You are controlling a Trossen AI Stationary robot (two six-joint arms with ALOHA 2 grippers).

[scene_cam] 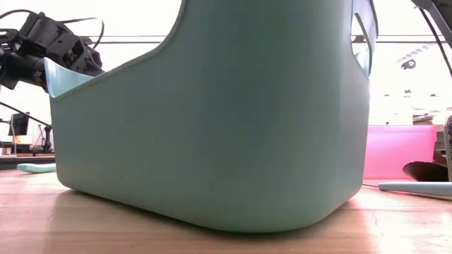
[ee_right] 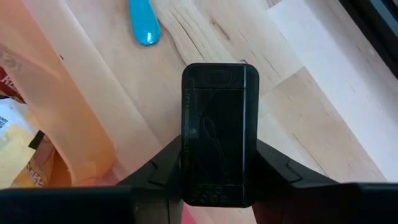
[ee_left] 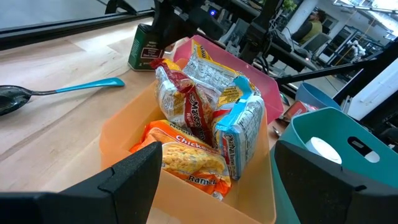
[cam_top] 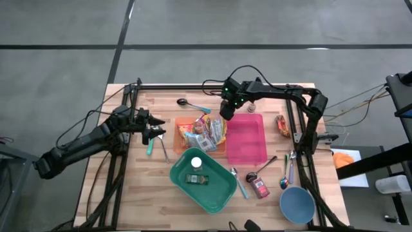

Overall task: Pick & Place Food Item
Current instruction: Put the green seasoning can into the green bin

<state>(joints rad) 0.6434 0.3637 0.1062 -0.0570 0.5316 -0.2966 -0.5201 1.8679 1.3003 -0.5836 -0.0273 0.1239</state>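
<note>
Right pincer clamped on a dark green tin beside the orange tray — left pincer apart, facing ramen packets.

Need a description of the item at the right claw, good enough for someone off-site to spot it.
Find the orange bin of noodle packets mid-table, with the pink tray beside it. Where the two meet, at the end away from the green tub, stands a small dark green box, the right claw closed around it. Unlike the bright, crinkly packets, it is rigid, rectangular and nearly black.
</note>
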